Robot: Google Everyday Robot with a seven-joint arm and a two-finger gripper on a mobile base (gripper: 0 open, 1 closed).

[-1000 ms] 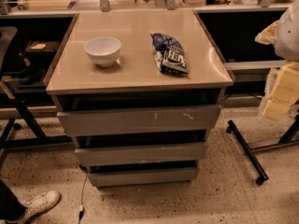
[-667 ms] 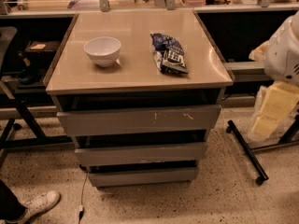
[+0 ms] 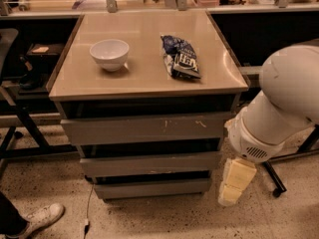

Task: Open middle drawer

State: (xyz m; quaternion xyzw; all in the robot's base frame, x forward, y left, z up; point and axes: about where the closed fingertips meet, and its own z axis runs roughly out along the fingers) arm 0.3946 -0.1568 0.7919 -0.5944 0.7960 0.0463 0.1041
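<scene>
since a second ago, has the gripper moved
Yes. The gripper has come down and left, from tabletop height to just right of the middle drawer.

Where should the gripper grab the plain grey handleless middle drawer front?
Probably the top edge. The flat grey middle drawer front has no handle, but a dark gap shows above it, under the taller scratched grey drawer front. Come from the front, hook into that gap near mid-width, and pull straight out. The pale yellow gripper hangs low, off that drawer's right end.
</scene>
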